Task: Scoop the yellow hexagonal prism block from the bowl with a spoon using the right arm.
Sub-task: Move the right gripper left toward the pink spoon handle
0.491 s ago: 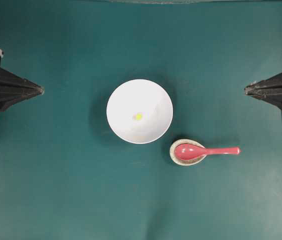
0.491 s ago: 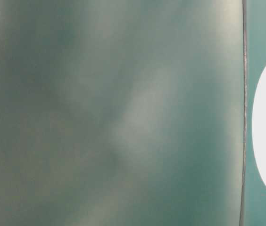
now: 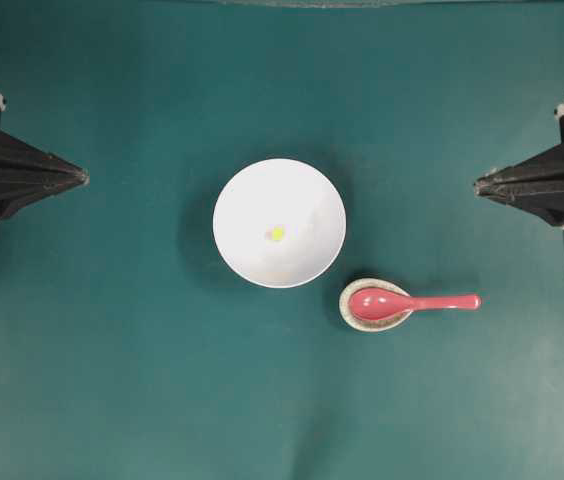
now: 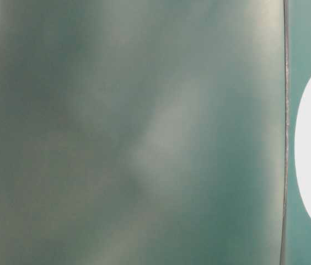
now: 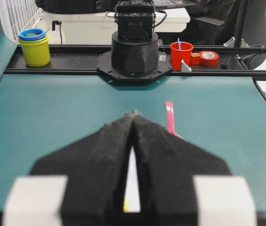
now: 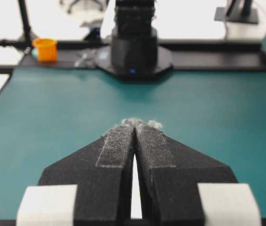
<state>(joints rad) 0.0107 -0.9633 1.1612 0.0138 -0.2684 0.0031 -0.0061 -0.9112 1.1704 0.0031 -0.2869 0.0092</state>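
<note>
- At the middle of the teal worktop (image 3: pixel 142 380) sits the bowl (image 3: pixel 307 195), round, plain and smooth white, and down in its well lies the yellow hexagonal prism block (image 3: pixel 277 233), a tiny bright speck.
- Just beside the bowl, at its lower right from overhead, the spoon (image 3: pixel 402 302) gleams glossy red-pink; its oval scoop nests in a speckled beige spoon rest (image 3: pixel 346 306), egg-shaped, and the short straight handle juts out toward the right arm's side.
- The left hand (image 3: pixel 84 178) comes to a black point, fingers pressed together; its own camera shows fuzzy dark pads (image 5: pixel 104 160) meeting at the tip, with white blocks behind.
- The right hand (image 3: pixel 478 185) is closed too, holding nothing, its felt-like pads (image 6: pixel 119 146) worn and fraying into pale fluff at the tip.
- Both hands are well apart from the bowl and the spoon.
- Against half a second ago: the right hand's tip now reaches a little further in toward the centre; the left hand, bowl, block and spoon lie as they did.
- The table-level view is nearly all blurred teal-grey sheen, with a thin dark vertical line and a cropped white oval at its right edge; I cannot tell more from it.
- In the left wrist view only the spoon's handle (image 5: pixel 170 117) shows, and the block is a yellow sliver (image 5: pixel 125 204) between the fingers.
- Both arms are cut off at the overhead frame's edges.
</note>
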